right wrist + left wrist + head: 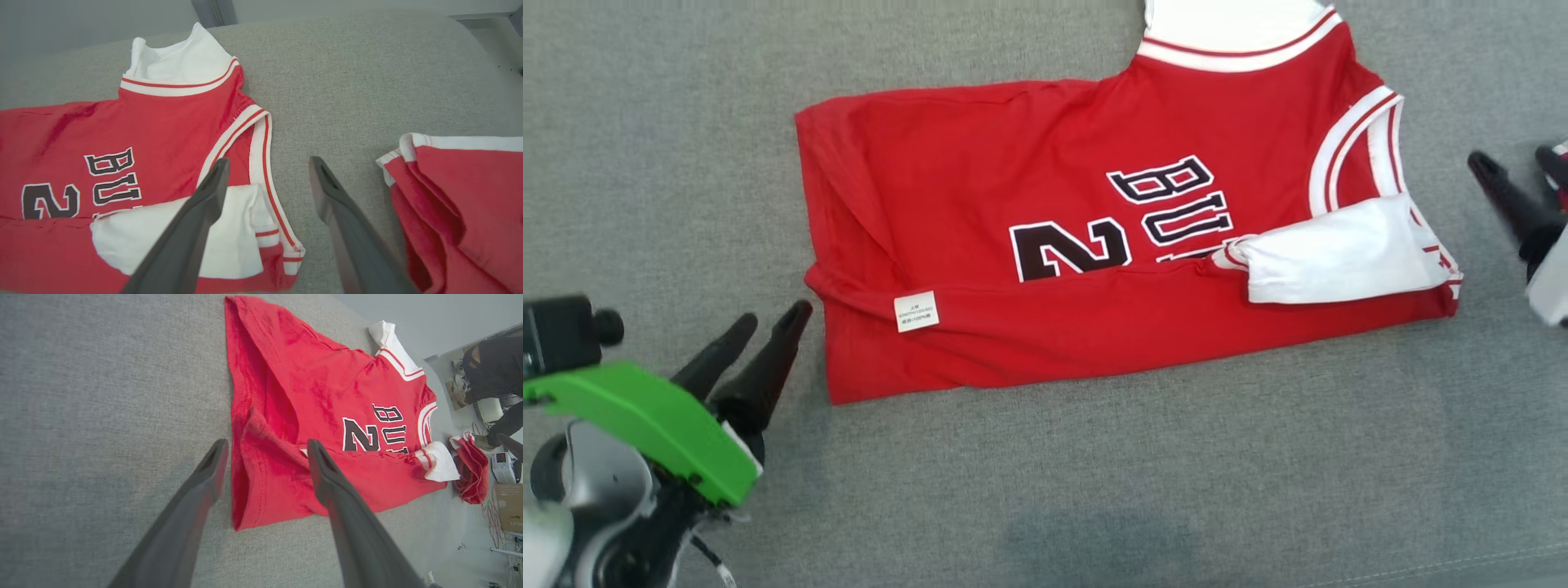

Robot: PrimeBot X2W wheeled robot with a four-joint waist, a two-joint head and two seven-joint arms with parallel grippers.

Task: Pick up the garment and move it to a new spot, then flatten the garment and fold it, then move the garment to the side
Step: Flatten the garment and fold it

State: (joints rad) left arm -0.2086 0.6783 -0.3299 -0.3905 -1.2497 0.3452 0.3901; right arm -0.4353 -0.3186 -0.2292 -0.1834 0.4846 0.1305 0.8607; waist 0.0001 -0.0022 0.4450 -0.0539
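Note:
The garment is a red jersey with white trim and black lettering. It lies on the grey cushion with its near long edge folded over and a white sleeve turned onto it. My left gripper is open just left of the hem corner and holds nothing. In the left wrist view that gripper stands open over the garment's hem edge. My right gripper is open, off the armhole side. In the right wrist view it hovers over the garment's armhole trim, nothing held.
A second red and white garment lies crumpled to the right of my right gripper, also seen as a red bundle. Beyond the cushion's far edge are a person in dark clothes and a cardboard box.

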